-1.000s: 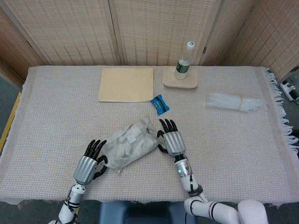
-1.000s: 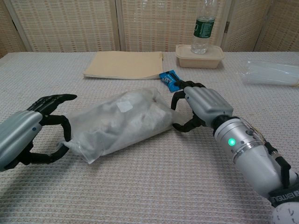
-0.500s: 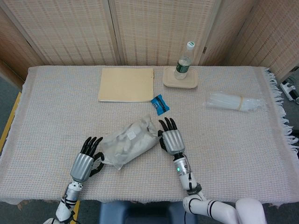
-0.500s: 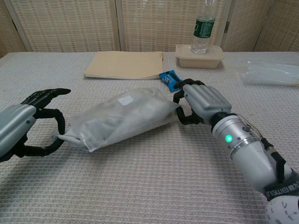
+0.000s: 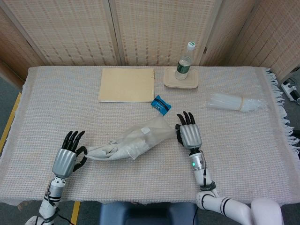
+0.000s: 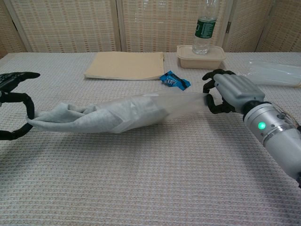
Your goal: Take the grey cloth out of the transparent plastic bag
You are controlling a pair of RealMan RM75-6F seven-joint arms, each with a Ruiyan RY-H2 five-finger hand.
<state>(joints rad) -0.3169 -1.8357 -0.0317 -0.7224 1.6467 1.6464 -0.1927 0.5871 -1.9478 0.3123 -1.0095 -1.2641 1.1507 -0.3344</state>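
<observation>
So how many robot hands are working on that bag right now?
2. The left hand pinches the grey cloth at the bag's open end; the right hand grips the transparent plastic bag at its far end. They are stretching it between them.

The head view looks steeply down from above the near edge of the table, facing the screens along the top of the frame, far enough back to take in the whole tabletop. The chest view sits low and close, facing the same way almost level across the table. Both views share the stretched bag, the left hand and right hand, and the bottle at upper centre-right.
</observation>
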